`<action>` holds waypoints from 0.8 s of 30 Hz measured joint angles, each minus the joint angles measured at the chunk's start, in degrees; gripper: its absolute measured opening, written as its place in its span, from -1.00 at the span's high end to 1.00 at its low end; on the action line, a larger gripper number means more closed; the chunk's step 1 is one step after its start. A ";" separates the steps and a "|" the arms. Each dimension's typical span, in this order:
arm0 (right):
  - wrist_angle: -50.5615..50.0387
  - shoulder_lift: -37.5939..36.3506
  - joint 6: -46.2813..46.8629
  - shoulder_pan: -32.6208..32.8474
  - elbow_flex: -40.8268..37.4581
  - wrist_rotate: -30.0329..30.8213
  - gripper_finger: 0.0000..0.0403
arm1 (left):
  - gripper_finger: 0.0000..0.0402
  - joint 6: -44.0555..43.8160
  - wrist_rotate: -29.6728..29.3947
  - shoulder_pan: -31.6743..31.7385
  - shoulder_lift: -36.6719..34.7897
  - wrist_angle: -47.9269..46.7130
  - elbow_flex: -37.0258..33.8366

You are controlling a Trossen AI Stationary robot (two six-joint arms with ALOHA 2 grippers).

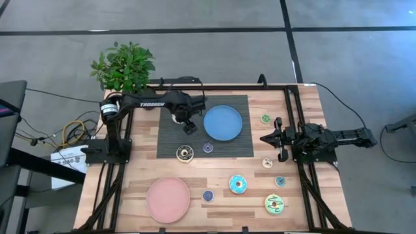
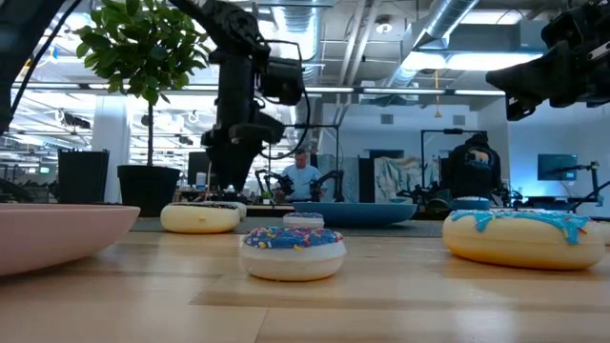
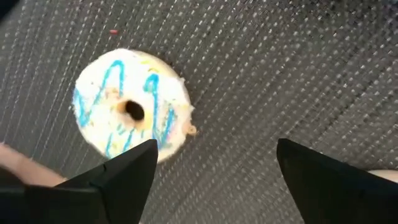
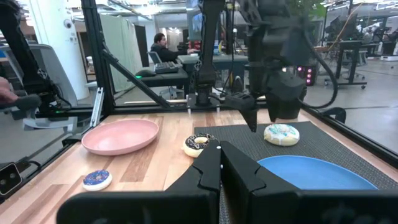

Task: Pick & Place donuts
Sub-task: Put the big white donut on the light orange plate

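Observation:
My left gripper is open and hovers above the dark mat. The large white donut with blue stripes lies flat on the mat just below it, off toward one finger rather than under the gap. The right wrist view shows the same donut under the left gripper. The dark brown donut lies on the mat's near edge, with a small purple one beside it. The large blue and large green donuts and several small ones rest on the wood. My right gripper is shut and waits above the table's right side.
A blue plate sits on the mat right of the left gripper. A pink plate is at the near left of the table. A potted plant stands at the far left corner. Black frame rails run along both sides.

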 joint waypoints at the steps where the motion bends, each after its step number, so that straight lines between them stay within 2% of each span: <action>1: 0.02 0.00 0.00 -0.02 -0.01 0.01 1.00 | -0.59 0.52 -0.02 0.45 0.00 0.93 -0.64; 11: 0.00 0.00 0.00 0.00 -0.02 0.00 1.00 | -0.51 4.28 -0.28 3.45 -0.04 5.89 -3.75; 17: 0.01 0.00 0.00 -0.01 -0.01 0.01 1.00 | -0.45 5.53 1.61 4.79 -0.07 8.33 -6.41; 24: 0.01 0.00 0.00 -0.01 -0.01 0.01 1.00 | -0.32 7.29 1.55 4.99 -0.07 10.65 -8.30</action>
